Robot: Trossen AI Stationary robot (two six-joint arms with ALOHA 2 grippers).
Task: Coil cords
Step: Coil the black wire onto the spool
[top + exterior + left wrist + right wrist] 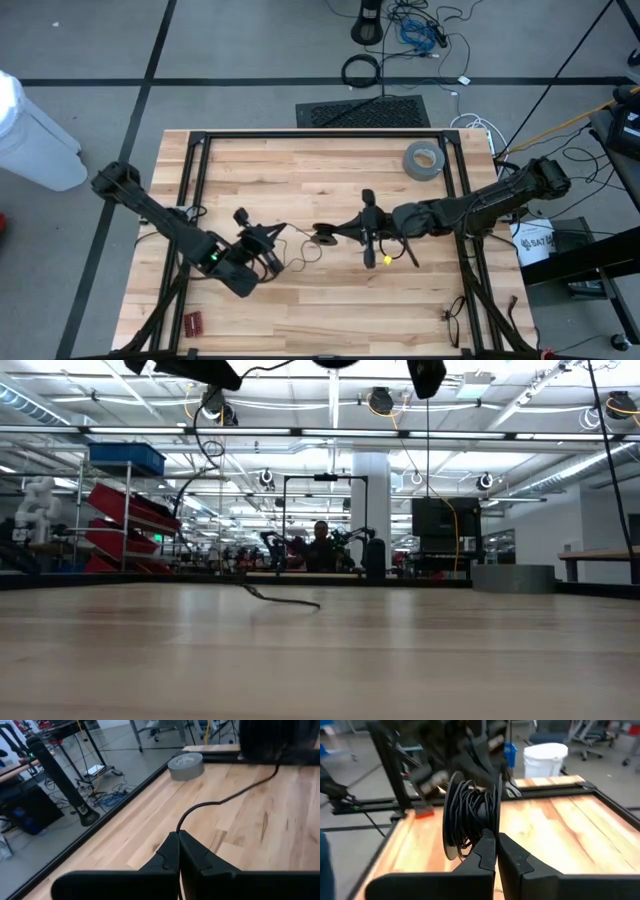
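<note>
The cord is one thin black wire. Part of it is wound into a coil [465, 815] that shows small in the high view [324, 237] over the table's middle. My right gripper [496, 837] is shut at that coil, and its arm reaches in from the table's right. A free stretch of cord [225, 800] runs from the coil to my left gripper [178, 837], which is shut on it just left of the coil [272, 238]. A slack length of cord [285, 600] droops onto the table top. My left gripper pinches the cord's free stretch [178, 829] between its two fingertips. The wire leaves the tips, bends over in an arc and runs off above the wood toward the coil. My right gripper pinches the rim of the coil's spool between its two fingers, nearly level from the table's right. The coil stands on edge beyond the fingertips, clear of the table.
A grey tape roll [424, 159] lies at the table's far right. A small red object [192, 322] lies near the front left corner. A black frame [320, 134] borders the table. Bare wood [330, 300] stretches toward the front edge.
</note>
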